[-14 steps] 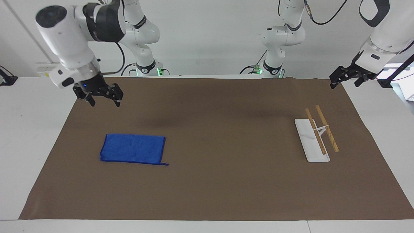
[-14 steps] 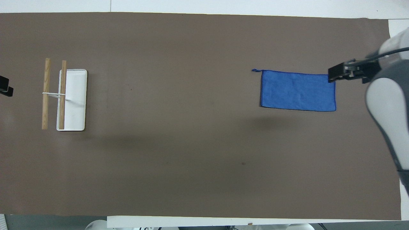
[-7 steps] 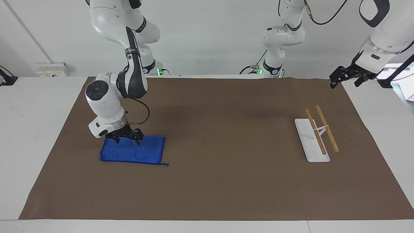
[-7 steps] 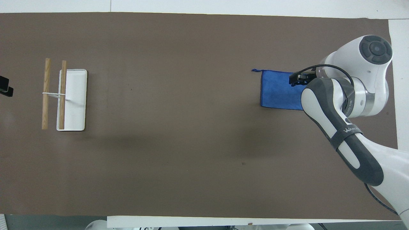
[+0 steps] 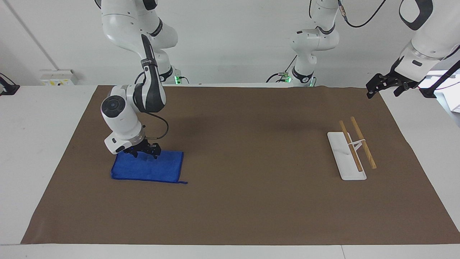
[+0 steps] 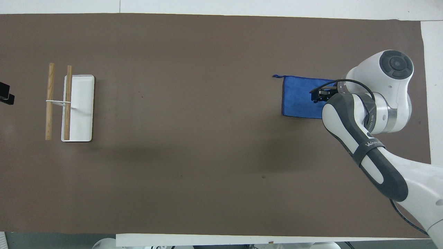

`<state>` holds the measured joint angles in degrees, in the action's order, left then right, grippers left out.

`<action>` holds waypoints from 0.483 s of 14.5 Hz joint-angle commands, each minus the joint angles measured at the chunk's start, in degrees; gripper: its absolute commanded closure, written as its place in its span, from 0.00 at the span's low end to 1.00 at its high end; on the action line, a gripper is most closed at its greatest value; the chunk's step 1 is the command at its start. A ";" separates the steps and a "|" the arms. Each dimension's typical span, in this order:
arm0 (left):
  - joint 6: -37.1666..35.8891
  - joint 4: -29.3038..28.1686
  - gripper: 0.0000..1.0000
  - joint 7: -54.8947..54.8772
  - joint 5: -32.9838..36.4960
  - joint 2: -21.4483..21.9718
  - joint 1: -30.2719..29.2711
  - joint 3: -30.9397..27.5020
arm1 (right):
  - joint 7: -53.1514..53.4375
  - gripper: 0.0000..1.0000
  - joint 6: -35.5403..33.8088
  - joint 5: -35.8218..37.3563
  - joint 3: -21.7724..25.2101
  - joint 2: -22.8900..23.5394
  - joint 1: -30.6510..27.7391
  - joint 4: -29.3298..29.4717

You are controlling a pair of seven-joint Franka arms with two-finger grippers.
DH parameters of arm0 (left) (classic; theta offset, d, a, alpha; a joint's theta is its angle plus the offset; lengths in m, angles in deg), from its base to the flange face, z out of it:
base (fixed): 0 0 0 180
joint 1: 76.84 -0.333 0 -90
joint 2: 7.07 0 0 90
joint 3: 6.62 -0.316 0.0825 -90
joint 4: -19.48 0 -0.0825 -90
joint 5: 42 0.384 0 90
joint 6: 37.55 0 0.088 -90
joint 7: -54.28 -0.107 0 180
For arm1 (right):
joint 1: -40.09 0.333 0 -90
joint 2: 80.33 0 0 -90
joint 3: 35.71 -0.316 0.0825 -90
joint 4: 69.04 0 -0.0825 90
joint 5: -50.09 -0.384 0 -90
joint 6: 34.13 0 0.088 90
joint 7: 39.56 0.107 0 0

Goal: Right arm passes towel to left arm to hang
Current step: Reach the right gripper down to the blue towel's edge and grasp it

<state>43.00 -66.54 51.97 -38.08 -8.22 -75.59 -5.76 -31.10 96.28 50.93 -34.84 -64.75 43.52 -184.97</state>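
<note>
Blue towel (image 5: 149,166) lies flat on the brown mat (image 5: 233,201), toward the right arm's end of the table. It is rectangular, with a darker hem; a thin thread tail trails from the corner farther from the robots, on the side toward the mat's middle.

Right gripper (image 5: 145,154) is low over the middle of the towel. In the facing view its fingertips stand wide apart, just above the cloth surface. No fabric is pinched between them; the towel shows no lifted fold. In the overhead view the right arm covers the towel's end nearest the mat's edge, and the gripper (image 6: 320,95) shows dark over the blue.

Left gripper (image 5: 386,86) hangs in the air by the mat's edge at the left arm's end of the table, nothing in it, fingers spread apart. This arm waits. Only its tip (image 6: 6,94) shows at the frame edge in the overhead view.

White rack (image 5: 346,155) with two wooden bars (image 5: 363,142) stands on the mat toward the left arm's end, well apart from the towel. Bars run side by side, raised on a thin white support above a flat white base.
</note>
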 commanded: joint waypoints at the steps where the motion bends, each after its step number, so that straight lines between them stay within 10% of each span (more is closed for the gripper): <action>1: -0.39 -0.99 0.00 -0.51 0.74 0.88 0.77 -0.78 | -0.38 0.12 2.30 -0.32 -0.25 0.25 -0.17 -2.02; 7: -0.39 -0.99 0.00 -0.51 0.74 0.88 0.77 -0.78 | -3.90 0.12 6.07 -0.41 -0.25 0.07 -0.26 -5.18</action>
<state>42.99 -66.54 51.97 -38.08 -8.22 -75.59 -5.76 -33.23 99.52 50.93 -34.93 -64.09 43.61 -187.90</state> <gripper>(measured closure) 0.000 0.115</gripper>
